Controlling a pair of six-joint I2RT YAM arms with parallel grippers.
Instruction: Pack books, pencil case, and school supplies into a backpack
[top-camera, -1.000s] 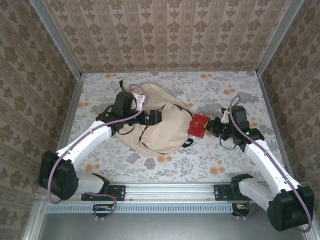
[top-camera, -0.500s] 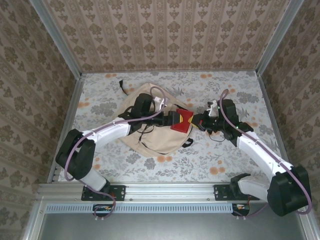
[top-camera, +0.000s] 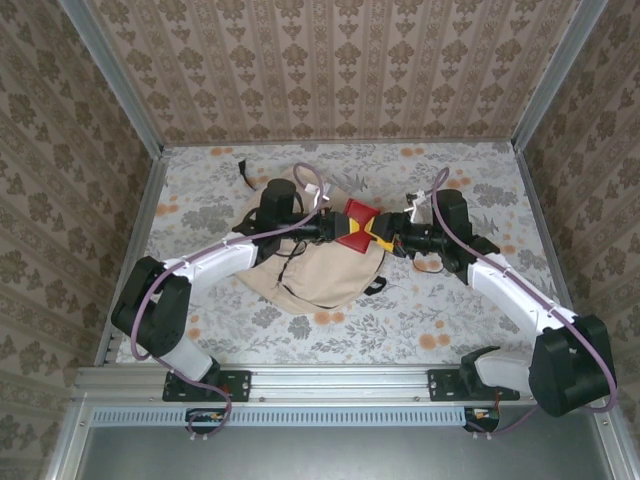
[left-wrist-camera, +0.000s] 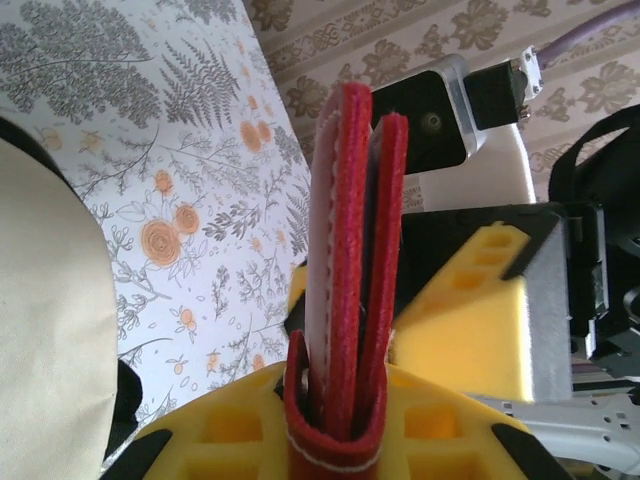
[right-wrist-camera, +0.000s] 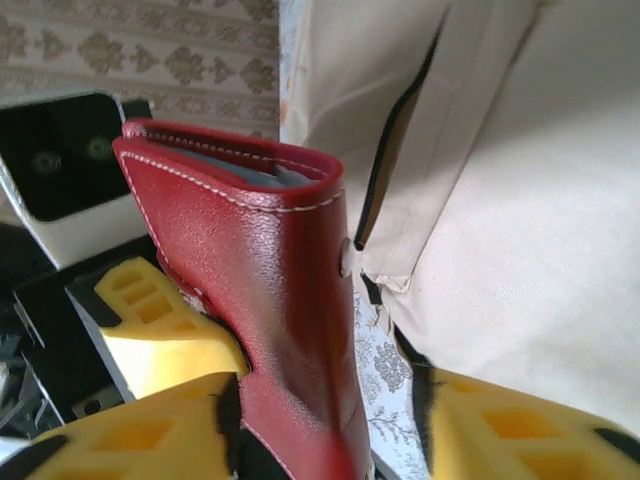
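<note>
Red square case (top-camera: 355, 222) is held up over the backpack (top-camera: 320, 272), between both grippers. Left gripper (top-camera: 338, 228) is clamped on one edge of it; left wrist view shows the case squeezed between yellow pads (left-wrist-camera: 440, 440). Right gripper (top-camera: 388, 233) straddles the opposite edge, jaws apart: one pad (right-wrist-camera: 150, 420) touches, and there is a visible gap at the other. The backpack lies flat on the floral table (top-camera: 450, 310), directly below the case, with both arms crossing above it.

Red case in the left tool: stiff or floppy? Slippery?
Probably fairly stiff: the red case juts straight out of the left tool without sagging. Its layers splay apart at the far end, so a pinch may squeeze or shift them. The glossy stitched cover looks smooth, so it could slip in the grip.
</note>
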